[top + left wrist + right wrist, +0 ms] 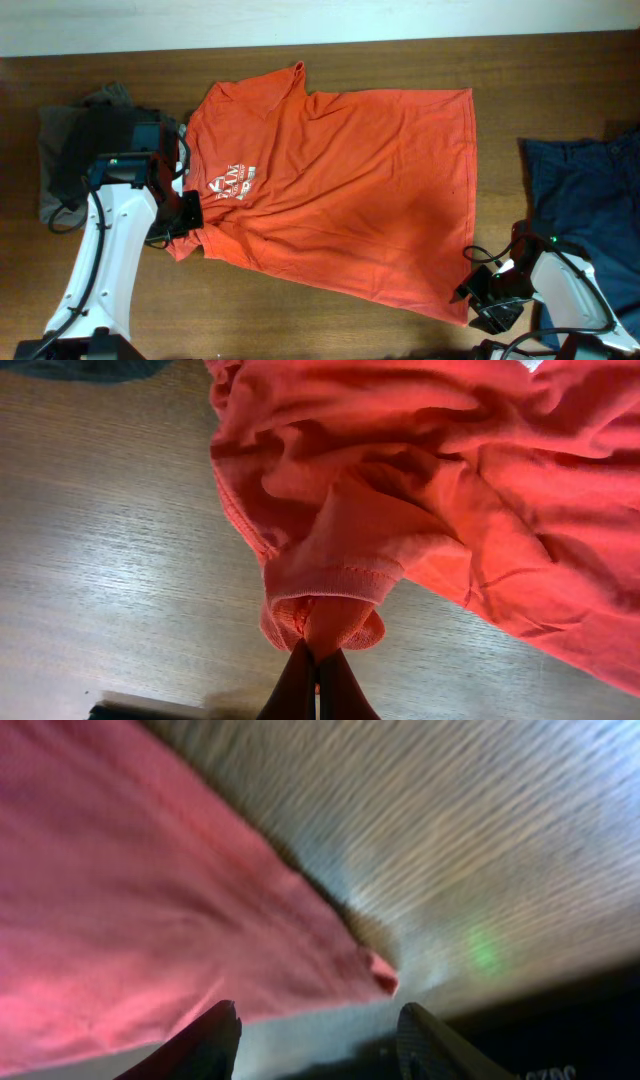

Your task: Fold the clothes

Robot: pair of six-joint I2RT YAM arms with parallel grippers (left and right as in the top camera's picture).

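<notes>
An orange-red T-shirt [340, 190] lies spread on the wooden tabletop [560, 70], a bunched sleeve edge pinched in the closed left tool [316, 658], its hem corner just ahead of the open, empty right tool [318, 1020].

Wooden surface [400, 60], orange-red T-shirt [360, 200] spread across the middle, grey clothes [70, 150] heaped at left edge, navy garment [590, 190] at right edge

White-shelled arms [105, 250], black jaws and cables [70, 215] (small green lights [549, 240]).
</notes>
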